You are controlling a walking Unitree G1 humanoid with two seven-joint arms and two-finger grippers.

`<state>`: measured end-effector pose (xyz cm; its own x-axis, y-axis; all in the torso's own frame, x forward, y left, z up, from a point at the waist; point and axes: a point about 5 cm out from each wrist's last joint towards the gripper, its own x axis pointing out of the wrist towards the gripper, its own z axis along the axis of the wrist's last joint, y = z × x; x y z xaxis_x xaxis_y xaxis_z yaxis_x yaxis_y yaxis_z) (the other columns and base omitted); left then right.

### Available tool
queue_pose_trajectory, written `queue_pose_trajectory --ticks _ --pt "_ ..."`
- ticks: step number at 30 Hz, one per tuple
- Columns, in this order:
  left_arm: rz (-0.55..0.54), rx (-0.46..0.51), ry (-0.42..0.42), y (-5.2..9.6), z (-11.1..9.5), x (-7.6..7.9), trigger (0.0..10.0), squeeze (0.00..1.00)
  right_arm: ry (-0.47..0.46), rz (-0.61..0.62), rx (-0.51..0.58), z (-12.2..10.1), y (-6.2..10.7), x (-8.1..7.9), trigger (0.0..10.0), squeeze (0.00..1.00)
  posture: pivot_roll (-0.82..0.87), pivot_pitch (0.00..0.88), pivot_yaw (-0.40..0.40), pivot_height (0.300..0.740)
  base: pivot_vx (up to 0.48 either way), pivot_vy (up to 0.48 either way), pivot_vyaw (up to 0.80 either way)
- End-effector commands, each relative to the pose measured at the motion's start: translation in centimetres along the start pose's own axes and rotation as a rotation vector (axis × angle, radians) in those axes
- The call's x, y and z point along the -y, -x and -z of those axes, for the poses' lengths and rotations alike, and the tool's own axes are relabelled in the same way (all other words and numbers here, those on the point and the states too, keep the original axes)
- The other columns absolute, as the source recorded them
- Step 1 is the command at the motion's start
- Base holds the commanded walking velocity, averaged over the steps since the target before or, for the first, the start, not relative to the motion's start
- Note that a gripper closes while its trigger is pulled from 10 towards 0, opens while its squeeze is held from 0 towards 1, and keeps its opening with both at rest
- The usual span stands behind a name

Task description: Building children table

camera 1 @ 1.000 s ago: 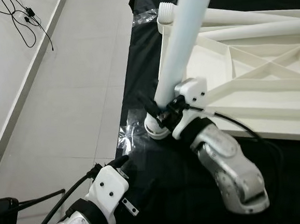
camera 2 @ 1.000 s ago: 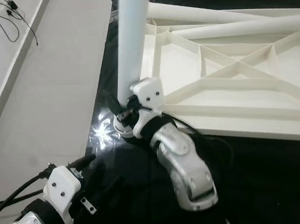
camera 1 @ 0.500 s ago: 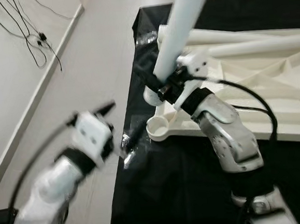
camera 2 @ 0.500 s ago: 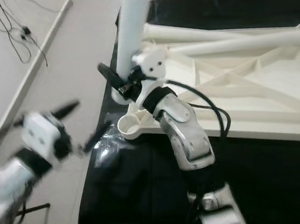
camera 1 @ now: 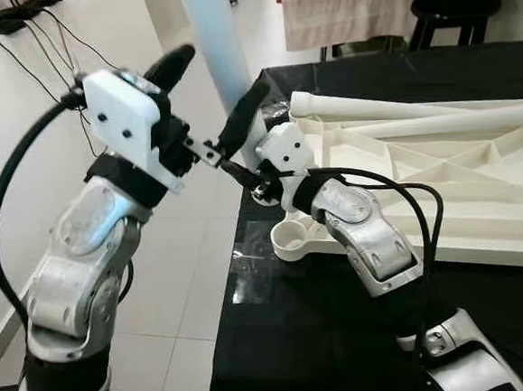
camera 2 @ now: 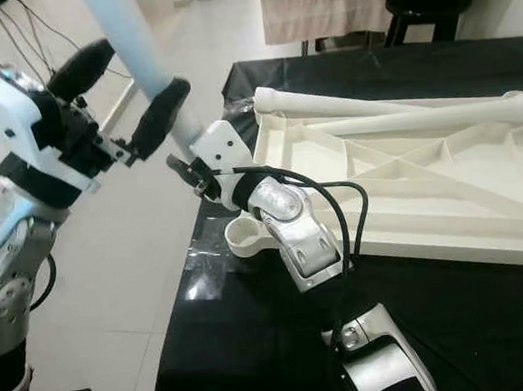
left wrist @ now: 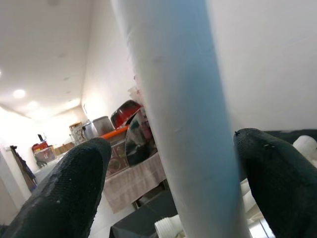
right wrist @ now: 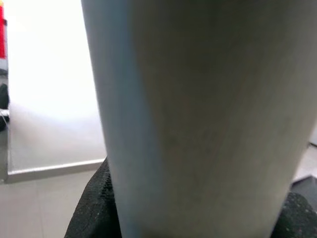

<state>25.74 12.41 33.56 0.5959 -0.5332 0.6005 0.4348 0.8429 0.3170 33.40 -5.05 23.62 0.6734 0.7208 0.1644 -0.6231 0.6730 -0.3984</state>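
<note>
White leg (camera 1: 216,45) stands gripped near its foot by the right gripper (camera 1: 258,173), above the corner socket (camera 1: 291,237) of the upturned tabletop (camera 1: 480,205); it could tip past the table edge (camera 1: 227,280).

Left wrist view: left gripper (left wrist: 173,183) spread open around the leg, untouching.

Right wrist view: leg clamped.

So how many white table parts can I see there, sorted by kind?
Long white round table legs: 3 (upright, held; two lying on the top)
White ribbed plastic tabletop, upside down: 1
Total: 4
</note>
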Motion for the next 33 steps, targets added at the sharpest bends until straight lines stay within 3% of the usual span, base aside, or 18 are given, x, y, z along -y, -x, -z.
queue_pose_trajectory --ticks 1,4,5,12,18,19,22,24,25,27,28,29,30,33 --pt "-0.018 -0.002 0.012 0.0 0.4 -0.4 10.0 0.0 -0.005 -0.059 0.063 -0.8 -0.1 -1.0 10.0 0.0 -0.05 0.028 0.086 0.74 0.0 0.0 0.0" --pt "-0.027 -0.015 0.033 -0.2 0.9 -0.7 9.6 0.0 0.016 -0.094 0.094 -1.0 -0.3 -1.4 10.0 0.0 -0.05 0.026 0.089 0.74 0.0 0.0 0.0" --pt "-0.033 -0.025 0.051 -0.2 1.2 -0.8 0.0 0.0 0.026 -0.103 0.095 -0.9 -0.3 -1.6 10.0 0.0 -0.06 0.023 0.091 0.74 0.0 0.0 0.0" --pt "-0.028 -0.026 0.078 -0.4 1.7 -0.8 0.0 0.0 0.055 -0.096 0.074 -0.2 -0.5 -1.5 10.0 0.0 -0.06 0.015 0.092 0.74 0.0 0.0 0.0" --pt "0.064 -0.006 0.172 0.0 1.5 -0.7 0.0 0.0 0.056 -0.093 0.057 0.4 -0.6 -1.4 10.0 0.0 -0.06 0.014 0.09 0.74 0.0 0.0 0.0" --pt "0.141 -0.003 0.218 0.3 1.3 -0.6 0.0 0.0 0.036 -0.135 0.061 0.4 -0.5 -1.4 10.0 1.0 -0.06 0.014 0.09 0.74 0.0 0.0 0.0" --pt "0.195 0.001 0.247 0.5 1.1 -0.5 0.0 0.0 0.022 -0.167 0.066 0.4 -0.4 -1.5 10.0 1.0 -0.06 0.014 0.09 0.74 0.0 0.0 0.0" --pt "0.39 -0.021 0.33 1.2 0.8 -0.2 0.0 0.0 -0.025 -0.302 0.095 0.2 -0.1 -2.0 10.0 1.0 -0.05 0.01 0.09 0.74 0.0 0.0 0.0" --pt "0.39 -0.021 0.33 1.2 0.8 -0.2 0.0 0.0 -0.025 -0.302 0.095 0.2 -0.1 -2.0 10.0 1.0 -0.05 0.01 0.09 0.74 0.0 0.0 0.0" --pt "0.587 -0.016 0.467 1.9 0.2 -0.2 0.0 0.0 -0.001 -0.436 0.14 -0.2 0.3 -2.6 10.0 1.0 -0.06 0.006 0.093 0.74 0.0 0.0 0.0" --pt "0.756 -0.027 0.532 2.6 -0.3 -0.1 0.0 0.0 0.033 -0.527 0.153 -0.4 0.7 -3.0 10.0 0.63 -0.07 0.006 0.095 0.74 0.0 0.0 0.0" --pt "0.872 -0.034 0.576 3.2 -0.6 0.0 0.0 0.0 0.055 -0.59 0.159 -0.6 1.0 -3.3 10.0 0.63 -0.07 0.006 0.095 0.74 0.0 0.0 0.0" --pt "0.978 -0.058 0.586 3.7 -0.8 0.2 0.0 0.0 0.068 -0.641 0.148 -0.5 1.2 -3.5 10.0 0.0 -0.07 0.008 0.099 0.74 0.0 0.0 0.0" --pt "1.04 -0.076 0.59 4.0 -0.9 0.3 0.0 0.0 0.074 -0.671 0.139 -0.5 1.3 -3.7 10.0 0.0 -0.07 0.008 0.099 0.74 0.0 0.0 0.0"
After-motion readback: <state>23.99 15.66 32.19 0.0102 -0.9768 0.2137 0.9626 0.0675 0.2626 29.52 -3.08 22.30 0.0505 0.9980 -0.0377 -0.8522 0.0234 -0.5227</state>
